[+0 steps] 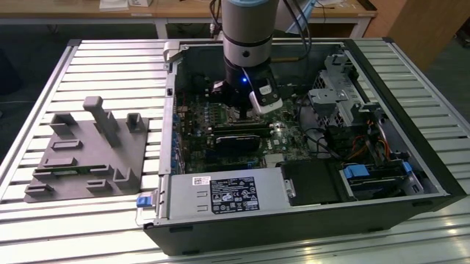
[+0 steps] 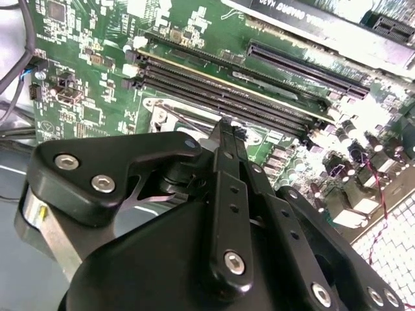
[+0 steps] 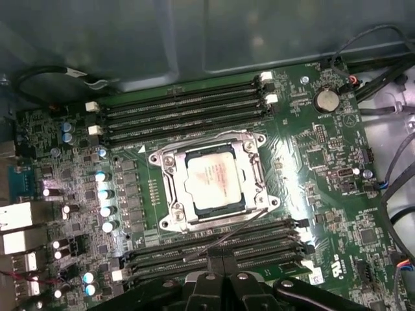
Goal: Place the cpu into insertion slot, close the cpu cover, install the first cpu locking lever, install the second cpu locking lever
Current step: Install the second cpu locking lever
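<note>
We see the arm reaching down into the open computer case point(image 1: 433, 181), with the gripper point(image 3: 224, 262) low over the motherboard point(image 3: 324, 175) — its two black fingers point(image 2: 227, 155) pressed together at the tips and holding nothing. In the first wrist view the cpu point(image 3: 214, 178) lies in the insertion slot point(image 3: 172, 214), and the cpu cover point(image 3: 170, 170) is shut down around it — memory slots point(image 3: 181, 110) flank the socket. On the exterior view's left a grey fixture block point(image 1: 88, 151) sits on the slatted table point(image 1: 110, 71).

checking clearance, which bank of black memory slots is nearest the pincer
The memory slots between the cpu cover and the pincer; the other bank lies beyond the socket.
</note>
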`<move>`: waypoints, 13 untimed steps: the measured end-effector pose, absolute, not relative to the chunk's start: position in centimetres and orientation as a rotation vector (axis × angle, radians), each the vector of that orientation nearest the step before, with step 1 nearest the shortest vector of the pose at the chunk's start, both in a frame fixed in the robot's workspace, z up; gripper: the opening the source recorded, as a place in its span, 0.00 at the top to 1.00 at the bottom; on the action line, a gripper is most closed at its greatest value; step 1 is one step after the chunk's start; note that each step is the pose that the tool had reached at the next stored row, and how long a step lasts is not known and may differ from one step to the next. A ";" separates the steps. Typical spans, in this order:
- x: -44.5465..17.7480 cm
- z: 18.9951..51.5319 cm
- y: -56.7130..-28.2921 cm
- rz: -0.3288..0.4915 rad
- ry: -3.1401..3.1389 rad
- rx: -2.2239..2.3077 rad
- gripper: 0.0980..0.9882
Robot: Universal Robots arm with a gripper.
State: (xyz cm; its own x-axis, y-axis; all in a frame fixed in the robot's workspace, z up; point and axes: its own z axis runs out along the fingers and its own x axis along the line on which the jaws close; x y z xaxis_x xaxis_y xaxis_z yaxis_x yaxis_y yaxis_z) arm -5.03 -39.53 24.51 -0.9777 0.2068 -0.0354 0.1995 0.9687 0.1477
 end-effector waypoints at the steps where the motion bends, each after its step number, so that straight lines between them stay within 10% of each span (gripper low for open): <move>1: -5.1 24.5 -39.5 0.226 3.067 0.317 0.99; 13: -5.9 23.4 -39.5 0.290 3.068 0.305 0.99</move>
State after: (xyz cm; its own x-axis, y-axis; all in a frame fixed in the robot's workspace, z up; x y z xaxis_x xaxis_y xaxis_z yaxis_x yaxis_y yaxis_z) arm -5.94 -39.53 23.40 -0.9796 0.1992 -0.0265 0.1907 0.9631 0.1897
